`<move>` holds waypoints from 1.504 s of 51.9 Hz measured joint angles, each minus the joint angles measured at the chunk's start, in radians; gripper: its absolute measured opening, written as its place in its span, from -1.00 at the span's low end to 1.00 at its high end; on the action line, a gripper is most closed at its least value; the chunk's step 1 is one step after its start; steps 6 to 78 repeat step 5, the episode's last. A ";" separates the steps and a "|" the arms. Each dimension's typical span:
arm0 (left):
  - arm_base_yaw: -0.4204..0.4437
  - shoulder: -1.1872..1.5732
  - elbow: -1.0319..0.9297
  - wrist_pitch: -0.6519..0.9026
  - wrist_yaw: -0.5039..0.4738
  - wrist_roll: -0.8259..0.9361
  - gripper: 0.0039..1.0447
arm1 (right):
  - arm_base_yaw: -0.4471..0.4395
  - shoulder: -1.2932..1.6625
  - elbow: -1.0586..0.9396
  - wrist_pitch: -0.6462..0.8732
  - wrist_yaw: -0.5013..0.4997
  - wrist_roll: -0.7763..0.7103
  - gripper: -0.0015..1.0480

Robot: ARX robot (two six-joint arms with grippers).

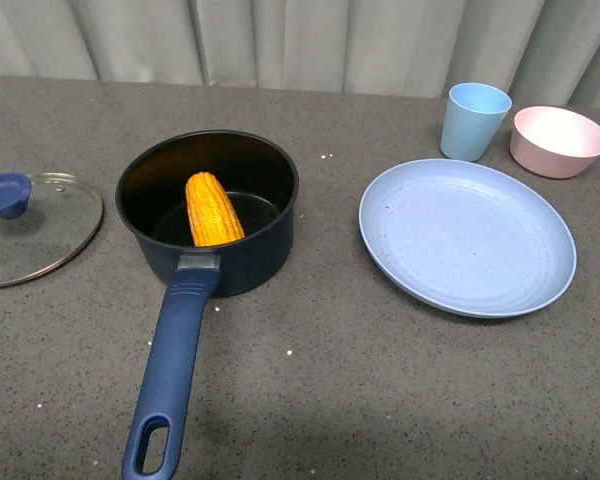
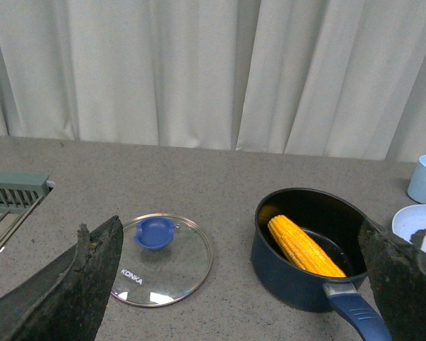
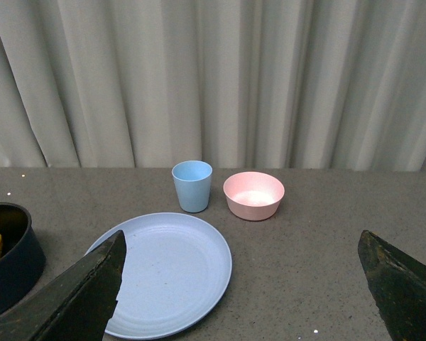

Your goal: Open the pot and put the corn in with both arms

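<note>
At the bottom edge of the front view, the looped end of the pot's long blue handle (image 1: 170, 370) lies nearest the camera, running up to the pot (image 1: 208, 212) in the left centre of the frame. The corn (image 1: 212, 210) lies inside it, leaning on the black inner wall with its tip toward the upper rim. The glass lid (image 1: 30, 228) rests flat on the table (image 1: 310, 400) at the far left of the frame, well apart from the pot, blue knob upward.

Neither arm appears in the front view. In the left wrist view the left gripper (image 2: 241, 284) hangs above the table with its jaws spread wide and nothing between them; lid and pot show between the two fingers. In the right wrist view the right gripper (image 3: 241, 288) is likewise spread and empty, looking over the blue plate (image 3: 167, 273), the blue cup (image 3: 192, 185) and the pink bowl (image 3: 253, 195).

Judging by this, both steps look done: the pot is uncovered and the corn is in. What remains, if anything, seems to be only keeping both arms clear; no further grasp appears needed
</note>
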 joint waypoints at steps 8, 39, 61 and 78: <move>0.000 0.000 0.000 0.000 0.000 0.000 0.88 | 0.000 0.000 0.000 0.000 0.000 0.000 0.83; 0.000 0.000 0.000 0.000 0.000 0.000 0.88 | 0.000 0.000 0.000 0.000 0.000 0.000 0.83; 0.000 0.000 0.000 0.000 0.000 0.000 0.88 | 0.000 0.000 0.000 0.000 0.000 0.000 0.83; 0.000 0.000 0.000 0.000 0.000 0.000 0.88 | 0.000 0.000 0.000 0.000 0.000 0.000 0.83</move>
